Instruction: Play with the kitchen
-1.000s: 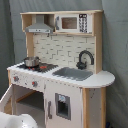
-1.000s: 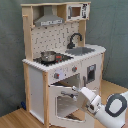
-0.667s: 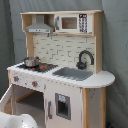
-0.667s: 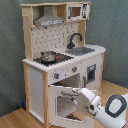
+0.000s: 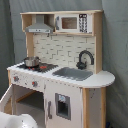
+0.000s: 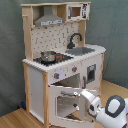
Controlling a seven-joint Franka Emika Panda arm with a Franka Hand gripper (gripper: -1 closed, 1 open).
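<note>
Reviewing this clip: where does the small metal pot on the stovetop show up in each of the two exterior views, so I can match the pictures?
First exterior view: the pot sits left of centre, on the stovetop, below the grey hood.
Second exterior view: the pot is left of centre at mid height, again on the stovetop.
Shared landmark: the black faucet, right of the pot in both exterior views.

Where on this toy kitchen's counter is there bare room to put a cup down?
On the kitchen, the rounded counter end right of the sink and faucet is bare. The stovetop is crowded by a pot. Below, the arm's gripper is at the open oven door.
</note>
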